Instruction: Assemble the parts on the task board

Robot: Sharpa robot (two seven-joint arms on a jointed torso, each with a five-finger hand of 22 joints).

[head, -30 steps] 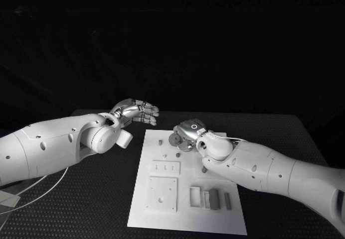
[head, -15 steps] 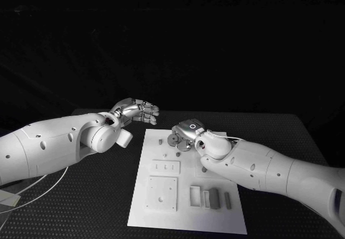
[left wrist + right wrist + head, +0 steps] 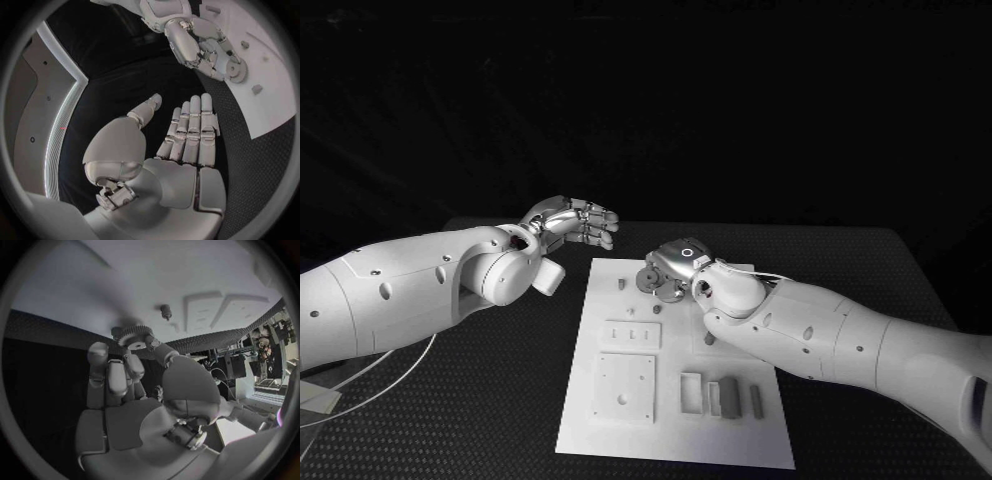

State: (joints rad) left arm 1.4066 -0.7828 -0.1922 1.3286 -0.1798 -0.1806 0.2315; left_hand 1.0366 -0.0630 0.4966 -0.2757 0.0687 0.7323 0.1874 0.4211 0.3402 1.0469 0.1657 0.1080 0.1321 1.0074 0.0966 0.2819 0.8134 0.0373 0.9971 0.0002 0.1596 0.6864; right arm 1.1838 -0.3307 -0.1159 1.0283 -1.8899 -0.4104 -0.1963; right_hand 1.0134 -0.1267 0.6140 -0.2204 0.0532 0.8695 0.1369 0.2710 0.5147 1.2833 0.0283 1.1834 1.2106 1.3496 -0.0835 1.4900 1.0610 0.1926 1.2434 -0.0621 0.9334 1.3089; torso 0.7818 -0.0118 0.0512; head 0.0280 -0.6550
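The black table [image 3: 877, 270] carries the white task board [image 3: 678, 440]. At the board's 12 o'clock end, the right hand [image 3: 672, 270] pinches a small gear [image 3: 135, 334]. At 10 o'clock off the board, the left hand [image 3: 574, 225] hovers empty, fingers extended.

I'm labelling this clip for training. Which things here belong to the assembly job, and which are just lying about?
Job:
task board
gear held by the right hand
peg standing on the board
grey bars near the board's front
left hand, holding nothing

Lying about:
white cable
black table
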